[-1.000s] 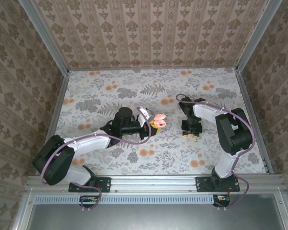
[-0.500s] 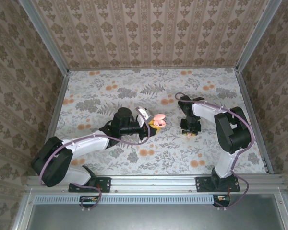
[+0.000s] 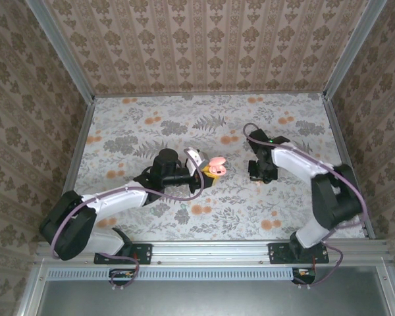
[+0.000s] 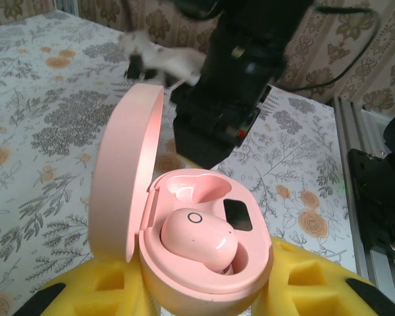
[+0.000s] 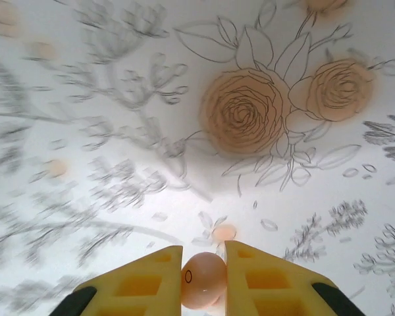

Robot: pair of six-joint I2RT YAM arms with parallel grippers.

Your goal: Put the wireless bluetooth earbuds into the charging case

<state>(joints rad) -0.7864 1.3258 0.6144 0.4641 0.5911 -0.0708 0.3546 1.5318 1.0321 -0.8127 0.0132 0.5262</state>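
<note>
As the left fingers (image 4: 102, 293) clenched the lower half of the charging case (image 4: 207, 280), that pink case sat at the bottom centre of the left wrist view with its lid (image 4: 122, 191) swung open and standing upright on the left. A first earbud (image 4: 199, 238) lay seated in the nearer socket, a small ring mark on its top, while the farther socket (image 4: 192, 187) was bare, and a small dark window (image 4: 238, 215) showed on the inner face just right of it. Behind the case, in the upper middle of that frame, loomed the dark, blurred bulk of the right arm (image 4: 234, 99) over the flowered tabletop (image 4: 46, 138).

At the bottom centre of the right wrist view, the right fingers (image 5: 141, 280) were clenched on the second earbud (image 5: 203, 280), pinched between the two yellow tips with its ring mark facing left. Beyond it spread the tabletop print, two orange roses (image 5: 243, 112) in the upper right and the left half of the frame smeared by blur. Whether the second earbud touched the tabletop could not be told.

In the top view the case showed near the centre of the frame at the tip of the left arm (image 3: 118, 194), and the right fingers hung just to its right, near but apart.
</note>
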